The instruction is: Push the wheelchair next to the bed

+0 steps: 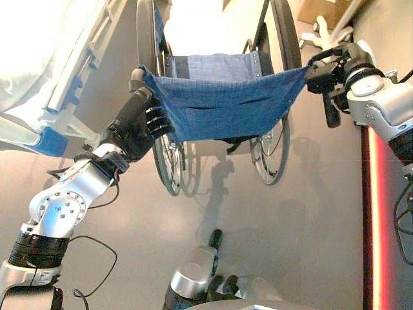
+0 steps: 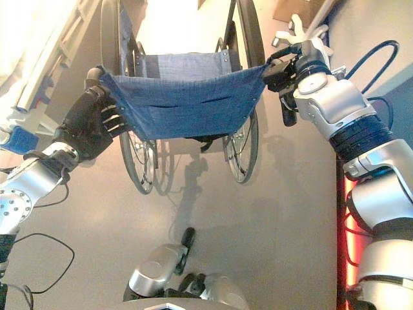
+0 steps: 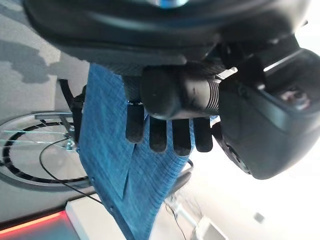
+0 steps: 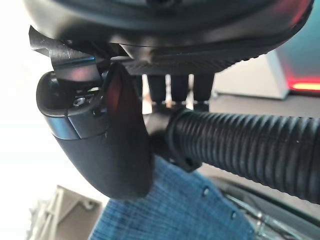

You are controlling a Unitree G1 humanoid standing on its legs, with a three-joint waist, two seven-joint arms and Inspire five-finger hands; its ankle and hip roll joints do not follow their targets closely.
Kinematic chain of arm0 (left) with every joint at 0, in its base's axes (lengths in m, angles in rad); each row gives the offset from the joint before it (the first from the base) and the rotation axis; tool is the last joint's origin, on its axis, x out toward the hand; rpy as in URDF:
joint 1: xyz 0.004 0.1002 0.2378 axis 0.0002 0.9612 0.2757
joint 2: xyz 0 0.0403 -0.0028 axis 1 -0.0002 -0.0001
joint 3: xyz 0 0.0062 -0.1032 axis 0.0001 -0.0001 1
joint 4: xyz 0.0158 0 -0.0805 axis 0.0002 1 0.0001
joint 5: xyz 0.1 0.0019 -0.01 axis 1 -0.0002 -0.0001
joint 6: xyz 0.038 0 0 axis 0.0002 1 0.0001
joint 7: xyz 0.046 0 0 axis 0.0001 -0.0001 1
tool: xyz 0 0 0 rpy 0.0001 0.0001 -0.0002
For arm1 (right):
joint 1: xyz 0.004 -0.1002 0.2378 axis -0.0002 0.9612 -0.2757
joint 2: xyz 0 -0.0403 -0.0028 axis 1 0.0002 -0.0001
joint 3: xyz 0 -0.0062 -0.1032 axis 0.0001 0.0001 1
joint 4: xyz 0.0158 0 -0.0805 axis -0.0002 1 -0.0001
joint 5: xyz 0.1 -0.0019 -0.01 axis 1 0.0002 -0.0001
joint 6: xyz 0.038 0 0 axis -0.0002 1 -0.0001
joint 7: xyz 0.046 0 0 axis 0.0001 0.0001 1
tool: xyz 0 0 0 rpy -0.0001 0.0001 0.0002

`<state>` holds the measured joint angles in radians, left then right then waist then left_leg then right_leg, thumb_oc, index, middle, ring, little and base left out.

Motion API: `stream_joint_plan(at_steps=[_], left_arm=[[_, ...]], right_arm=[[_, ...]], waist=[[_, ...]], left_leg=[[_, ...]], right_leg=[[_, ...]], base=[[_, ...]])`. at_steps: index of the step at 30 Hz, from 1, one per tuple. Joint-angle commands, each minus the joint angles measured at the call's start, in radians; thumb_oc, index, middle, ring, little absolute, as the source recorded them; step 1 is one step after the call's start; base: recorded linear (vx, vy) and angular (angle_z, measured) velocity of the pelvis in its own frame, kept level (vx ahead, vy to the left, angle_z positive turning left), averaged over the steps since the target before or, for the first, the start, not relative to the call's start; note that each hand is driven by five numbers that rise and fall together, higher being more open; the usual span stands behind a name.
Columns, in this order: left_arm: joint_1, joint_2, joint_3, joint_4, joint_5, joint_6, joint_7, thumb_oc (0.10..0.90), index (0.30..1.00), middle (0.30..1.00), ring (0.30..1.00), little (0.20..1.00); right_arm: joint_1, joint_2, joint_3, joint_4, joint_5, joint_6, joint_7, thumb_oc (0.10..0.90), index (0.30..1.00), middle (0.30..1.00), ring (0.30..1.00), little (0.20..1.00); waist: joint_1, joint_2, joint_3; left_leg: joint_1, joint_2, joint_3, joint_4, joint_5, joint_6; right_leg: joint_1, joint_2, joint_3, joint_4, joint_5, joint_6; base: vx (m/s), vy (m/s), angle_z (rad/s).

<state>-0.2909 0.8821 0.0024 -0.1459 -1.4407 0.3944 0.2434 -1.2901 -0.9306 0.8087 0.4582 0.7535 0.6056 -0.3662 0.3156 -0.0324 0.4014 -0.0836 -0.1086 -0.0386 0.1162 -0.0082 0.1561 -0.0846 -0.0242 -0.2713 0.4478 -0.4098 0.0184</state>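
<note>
Left hand [image 1: 137, 119] reaches up from lower left, fingers curled round left black push handle [image 3: 180, 93] of wheelchair with blue denim back cloth [image 1: 222, 103]. Right hand [image 1: 332, 71] comes from right side, clenched on right ribbed black push handle [image 4: 250, 150]. Wheelchair stands on grey floor [image 1: 290, 219], just beside white hospital bed with side rail [image 1: 64, 77] at its left. White wheeled stand base [image 1: 326, 35] behind right hand.
</note>
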Motion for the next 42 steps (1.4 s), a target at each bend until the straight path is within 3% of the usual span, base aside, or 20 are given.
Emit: stream_joint_plan(at_steps=[1,3,4,6,9,11,14,16,18,20,22,25,27,32,34,39,42], left_arm=[[-0.100,0.098,-0.060,-0.163,-0.109,-0.196,-0.036,0.400,0.300,0.300,0.300,0.300],[-0.132,0.104,-0.079,-0.152,-0.105,-0.204,-0.027,0.400,0.300,0.300,0.300,0.300],[-0.172,0.119,-0.099,-0.132,-0.108,-0.203,-0.022,0.400,0.300,0.300,0.300,0.300],[-0.200,0.128,-0.108,-0.118,-0.111,-0.198,-0.010,0.400,0.300,0.300,0.300,0.300],[-0.198,0.136,-0.096,-0.110,-0.119,-0.174,-0.004,0.400,0.300,0.300,0.300,0.300],[-0.162,0.138,-0.069,-0.126,-0.123,-0.165,-0.004,0.400,0.300,0.300,0.300,0.300],[-0.090,0.131,-0.023,-0.159,-0.116,-0.159,-0.007,0.400,0.300,0.300,0.300,0.300],[-0.022,0.121,0.023,-0.185,-0.100,-0.159,-0.010,0.400,0.300,0.300,0.300,0.300],[-0.010,0.116,0.031,-0.188,-0.088,-0.163,-0.008,0.400,0.300,0.300,0.300,0.300],[-0.006,0.101,0.033,-0.185,-0.059,-0.173,0.011,0.400,0.300,0.300,0.300,0.300],[-0.023,0.090,0.027,-0.174,-0.014,-0.175,0.031,0.400,0.300,0.300,0.300,0.300],[-0.057,0.090,0.025,-0.142,0.065,-0.143,0.057,0.400,0.300,0.300,0.300,0.300],[-0.120,0.114,0.004,-0.084,0.096,-0.105,0.074,0.400,0.300,0.300,0.300,0.300],[-0.229,0.142,-0.060,0.066,0.145,-0.059,0.055,0.400,0.300,0.300,0.300,0.300],[-0.278,0.163,-0.082,0.135,0.136,-0.054,0.040,0.400,0.300,0.300,0.300,0.300],[-0.403,0.196,-0.132,0.291,0.120,-0.034,-0.012,0.400,0.300,0.300,0.300,0.300],[-0.475,0.208,-0.176,0.341,0.121,-0.017,-0.038,0.400,0.300,0.300,0.300,0.300]], right_arm=[[-0.137,0.056,0.035,-0.112,0.036,-0.210,0.065,0.400,0.300,0.300,0.300,0.300],[-0.134,0.051,0.021,-0.123,0.033,-0.212,0.057,0.400,0.300,0.300,0.300,0.300],[-0.124,0.052,-0.007,-0.150,0.032,-0.196,0.042,0.400,0.300,0.300,0.300,0.300],[-0.116,0.056,-0.031,-0.181,0.035,-0.173,0.028,0.400,0.300,0.300,0.300,0.300],[-0.099,0.045,-0.053,-0.224,0.058,-0.136,0.015,0.400,0.300,0.300,0.300,0.300],[-0.100,0.033,-0.050,-0.217,0.070,-0.136,0.035,0.400,0.300,0.300,0.300,0.300],[-0.113,0.025,-0.021,-0.211,0.096,-0.136,0.036,0.400,0.300,0.300,0.300,0.300],[-0.121,0.035,0.010,-0.207,0.109,-0.146,0.022,0.400,0.300,0.300,0.300,0.300],[-0.124,0.040,0.022,-0.202,0.115,-0.154,0.018,0.400,0.300,0.300,0.300,0.300],[-0.123,0.059,0.030,-0.195,0.115,-0.153,0.009,0.400,0.300,0.300,0.300,0.300],[-0.111,0.077,0.021,-0.196,0.113,-0.144,0.002,0.400,0.300,0.300,0.300,0.300],[-0.060,0.117,-0.011,-0.209,0.062,-0.125,0.000,0.400,0.300,0.300,0.300,0.300],[-0.048,0.137,-0.017,-0.186,0.057,-0.128,-0.008,0.400,0.300,0.300,0.300,0.300],[-0.024,0.155,-0.031,-0.139,0.054,-0.119,0.014,0.400,0.300,0.300,0.300,0.300],[-0.022,0.156,-0.023,-0.110,0.064,-0.121,0.029,0.400,0.300,0.300,0.300,0.300],[-0.011,0.144,-0.025,-0.064,0.092,-0.127,0.067,0.400,0.300,0.300,0.300,0.300],[-0.010,0.121,-0.027,-0.073,0.123,-0.116,0.054,0.400,0.300,0.300,0.300,0.300]], waist=[[-0.018,-0.062,-0.181],[-0.041,-0.058,-0.165],[-0.064,-0.059,-0.148],[-0.080,-0.062,-0.141],[-0.089,-0.081,-0.148],[-0.085,-0.095,-0.156],[-0.077,-0.108,-0.163],[-0.071,-0.115,-0.156],[-0.073,-0.122,-0.151],[-0.075,-0.126,-0.141],[-0.075,-0.124,-0.136],[-0.059,-0.103,-0.136],[-0.054,-0.060,-0.142],[-0.040,-0.006,-0.156],[-0.038,0.005,-0.164],[-0.053,0.009,-0.197],[-0.058,-0.002,-0.208]], left_leg=[[-0.143,-0.012,0.062,0.126,0.007,-0.168],[-0.093,0.008,0.020,0.099,-0.019,-0.172],[-0.037,0.036,-0.014,0.076,-0.057,-0.175],[0.001,0.063,-0.035,0.065,-0.080,-0.182],[0.019,0.110,-0.052,0.092,-0.094,-0.203],[0.021,0.147,-0.060,0.114,-0.079,-0.220],[0.014,0.206,-0.061,0.158,-0.012,-0.240],[-0.015,0.234,-0.057,0.248,0.066,-0.245],[-0.032,0.241,-0.035,0.312,0.087,-0.244],[-0.087,0.238,0.002,0.456,0.096,-0.238],[-0.117,0.230,0.026,0.500,0.084,-0.232],[-0.117,0.163,0.048,0.365,0.074,-0.221],[-0.128,0.171,0.123,0.159,0.148,-0.245],[-0.148,0.165,0.113,-0.052,0.295,-0.283],[-0.150,0.171,0.102,-0.065,0.314,-0.288],[-0.138,0.163,0.122,-0.013,0.224,-0.265],[-0.140,0.122,0.139,0.023,0.127,-0.228]], right_leg=[[0.106,-0.125,0.023,-0.448,0.457,0.121],[0.065,-0.175,0.052,-0.459,0.527,0.150],[0.028,-0.216,0.087,-0.474,0.592,0.174],[0.005,-0.225,0.119,-0.470,0.614,0.184],[0.026,-0.191,0.126,-0.447,0.561,0.187],[0.047,-0.164,0.108,-0.433,0.518,0.167],[0.062,-0.130,0.072,-0.412,0.474,0.129],[0.076,-0.094,0.059,-0.406,0.455,0.090],[0.083,-0.083,0.051,-0.405,0.451,0.071],[0.100,-0.056,0.038,-0.400,0.438,0.037],[0.121,-0.038,0.023,-0.399,0.430,0.023],[0.167,-0.004,0.017,-0.409,0.408,0.027],[0.210,0.037,-0.013,-0.417,0.373,0.021],[0.286,0.080,-0.010,-0.440,0.340,0.022],[0.300,0.084,-0.005,-0.434,0.323,0.020],[0.308,0.047,-0.017,-0.395,0.293,0.034],[0.306,0.006,-0.028,-0.372,0.285,0.050]], base=[[0.15,-0.317,1.15],[0.22,-0.416,1.31],[0.27,-0.431,0.97],[0.33,-0.399,1.34],[0.36,-0.385,1.15],[0.30,-0.330,0.54],[0.21,-0.289,0.32],[0.18,-0.321,-0.04],[0.12,-0.231,0.19],[0.20,-0.322,0.37],[0.22,-0.234,0.40],[0.21,-0.044,0.39],[0.27,0.035,0.19],[0.28,0.077,-0.16],[0.31,0.144,-0.17],[0.23,0.196,-0.19],[0.13,0.195,-0.10]])
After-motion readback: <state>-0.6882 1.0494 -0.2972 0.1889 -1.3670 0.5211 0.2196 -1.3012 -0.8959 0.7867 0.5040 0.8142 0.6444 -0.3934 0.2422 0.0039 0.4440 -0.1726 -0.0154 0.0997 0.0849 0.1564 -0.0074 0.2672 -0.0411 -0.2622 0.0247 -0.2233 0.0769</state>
